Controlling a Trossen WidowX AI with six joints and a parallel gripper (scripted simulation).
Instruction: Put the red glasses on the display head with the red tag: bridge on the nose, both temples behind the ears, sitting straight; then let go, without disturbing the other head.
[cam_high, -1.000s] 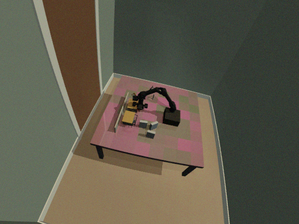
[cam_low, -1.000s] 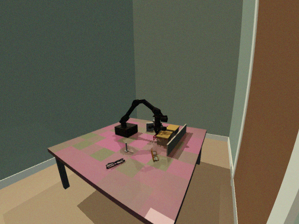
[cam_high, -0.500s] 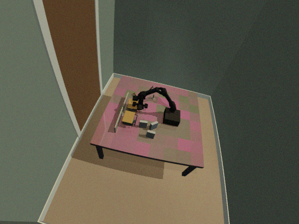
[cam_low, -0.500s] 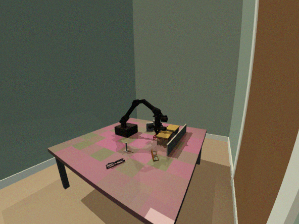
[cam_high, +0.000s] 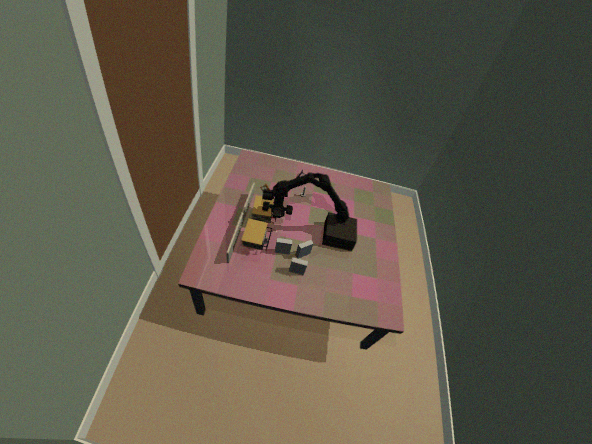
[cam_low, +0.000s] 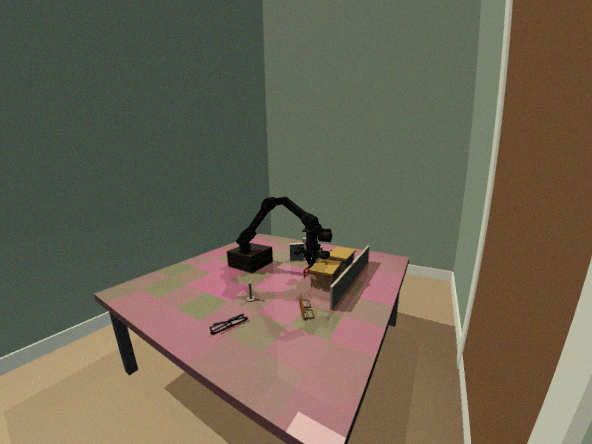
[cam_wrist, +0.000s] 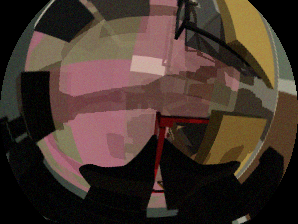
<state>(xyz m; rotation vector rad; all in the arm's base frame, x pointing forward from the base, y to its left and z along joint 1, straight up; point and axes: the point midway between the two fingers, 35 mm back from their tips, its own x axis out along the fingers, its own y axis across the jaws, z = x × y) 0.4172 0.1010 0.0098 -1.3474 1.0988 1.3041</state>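
My gripper (cam_low: 310, 263) (cam_wrist: 156, 138) is shut on the red glasses (cam_low: 306, 273) (cam_wrist: 182, 120). It holds them beside the front of one yellow-topped display head (cam_high: 261, 206) (cam_low: 326, 267) (cam_wrist: 239, 135). In the wrist view a red bar runs from the fingertips to that head; whether the bridge touches the nose and where both temples lie is hidden. The other display head (cam_high: 255, 231) (cam_low: 343, 253) (cam_wrist: 252, 30) stands beside it, with a dark frame (cam_high: 268, 238) at its front. The red tag cannot be made out.
An upright panel (cam_high: 235, 236) (cam_low: 349, 279) stands behind both heads. Orange glasses (cam_low: 306, 309), black glasses (cam_low: 228, 324) and a small post on a base (cam_low: 250, 292) (cam_high: 303, 193) are on the far side. Grey blocks (cam_high: 284, 246) (cam_high: 304, 249) (cam_high: 298, 266) stand on the other side.
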